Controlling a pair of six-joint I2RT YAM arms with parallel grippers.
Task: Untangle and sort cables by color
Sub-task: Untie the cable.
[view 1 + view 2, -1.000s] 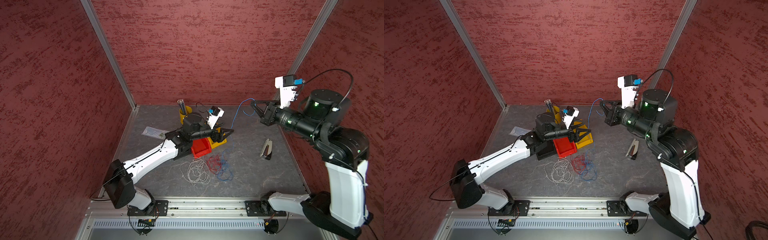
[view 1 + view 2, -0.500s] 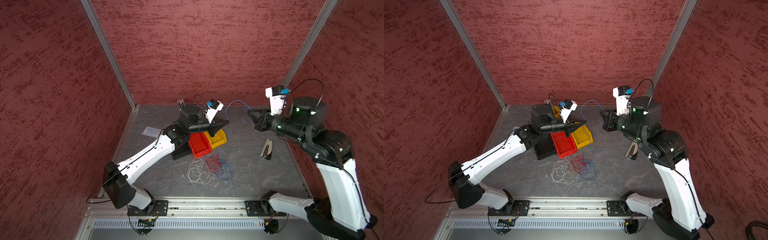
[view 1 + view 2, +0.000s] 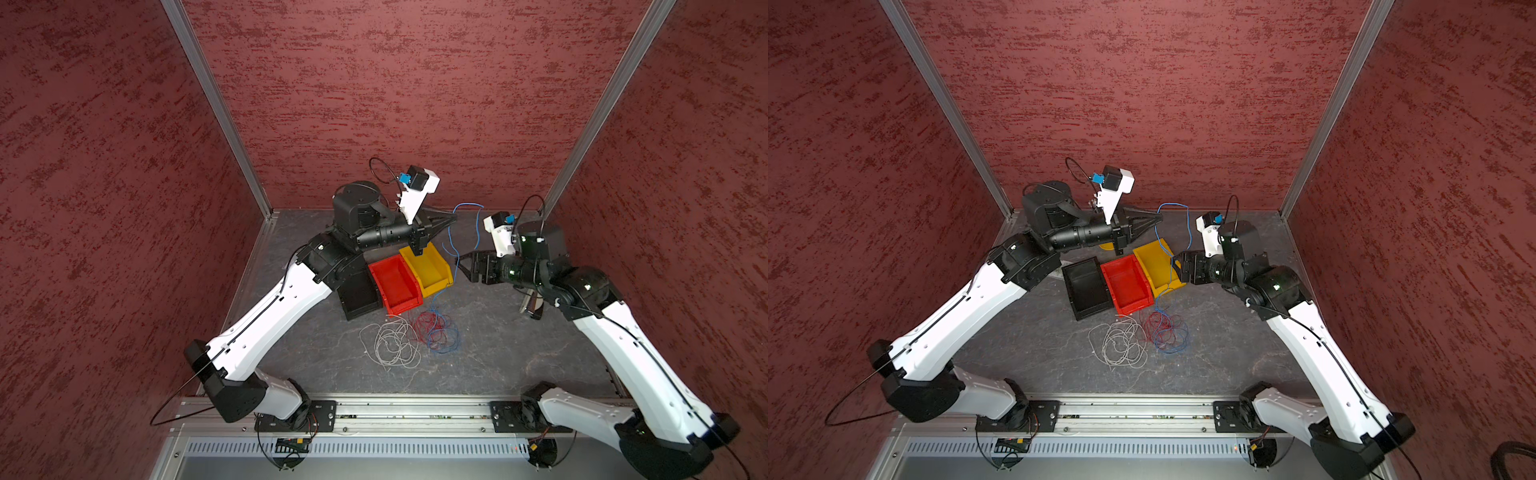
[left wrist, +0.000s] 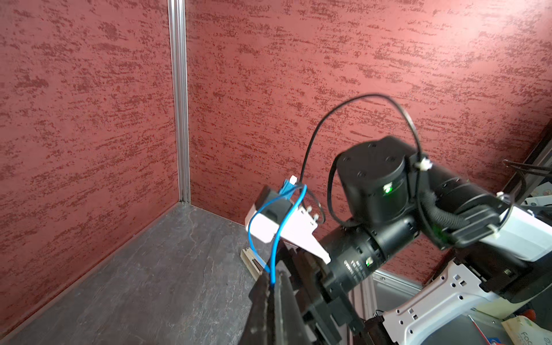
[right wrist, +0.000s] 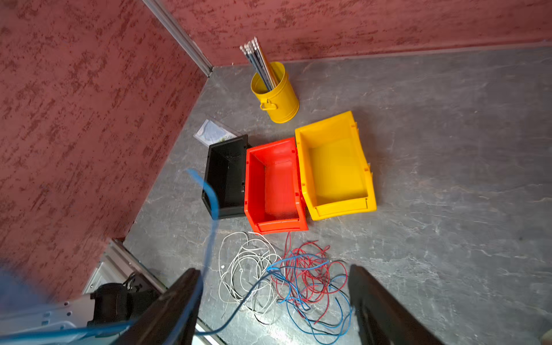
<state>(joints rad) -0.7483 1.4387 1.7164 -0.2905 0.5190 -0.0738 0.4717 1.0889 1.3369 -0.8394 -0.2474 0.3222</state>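
Observation:
My left gripper (image 3: 453, 216) (image 3: 1158, 216) is raised over the bins and shut on a blue cable (image 3: 468, 204) (image 4: 277, 236). The left wrist view shows the strand pinched at the jaw tips (image 4: 273, 283). From there the cable loops up, then hangs down past my right gripper (image 3: 463, 266) (image 5: 274, 268) to the pile on the floor. The right gripper is open, and the blue strand (image 5: 212, 203) brushes one finger (image 5: 182, 295). On the floor lie a white cable bundle (image 3: 390, 343) (image 5: 245, 263), red cables (image 3: 424, 326) (image 5: 310, 274) and blue cables (image 3: 444, 345) (image 5: 316, 325), the red and blue tangled together.
A black bin (image 5: 227, 176), a red bin (image 5: 274, 185) and a yellow bin (image 5: 334, 167) stand side by side behind the pile, all bare inside. A yellow cup of pencils (image 5: 277, 98) and a clear packet (image 5: 213, 131) sit near the back corner. A metal tool (image 3: 532, 305) lies under the right arm.
The left gripper shut on the blue cable and rose toward the back. The right gripper opened, letting the cable go, and moved down and left toward the yellow bin.

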